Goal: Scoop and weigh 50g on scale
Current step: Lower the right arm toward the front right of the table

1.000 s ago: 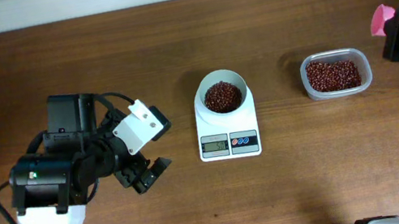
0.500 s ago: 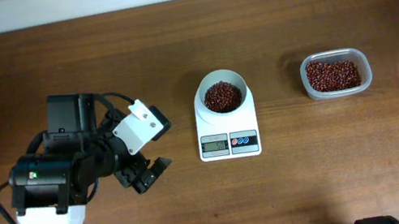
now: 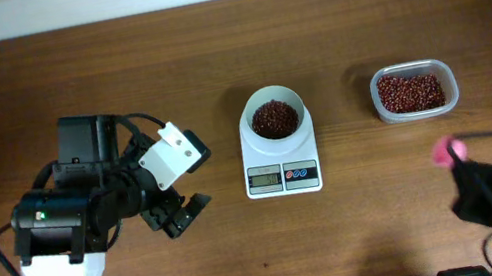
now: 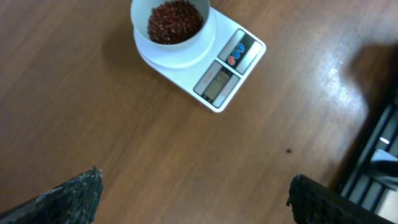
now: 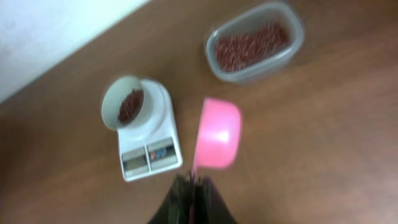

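While the left gripper (image 4: 196, 200) hung wide open over the table (image 3: 329, 32), the scale (image 3: 280, 160) stood mid-table, a clear tub (image 3: 453, 93) to its right. The right gripper (image 5: 193, 185) pinched the pink spoon (image 5: 217, 132) by its handle. Beans (image 3: 274, 119) lay heaped in the scale's bowl (image 3: 248, 122).

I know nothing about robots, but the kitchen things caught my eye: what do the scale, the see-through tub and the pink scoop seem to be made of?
The scale looks like smooth white plastic with a slight gloss. The tub seems to be thin clear plastic, since the beans show through its wall. The pink scoop looks like opaque moulded plastic, though that view is blurred.
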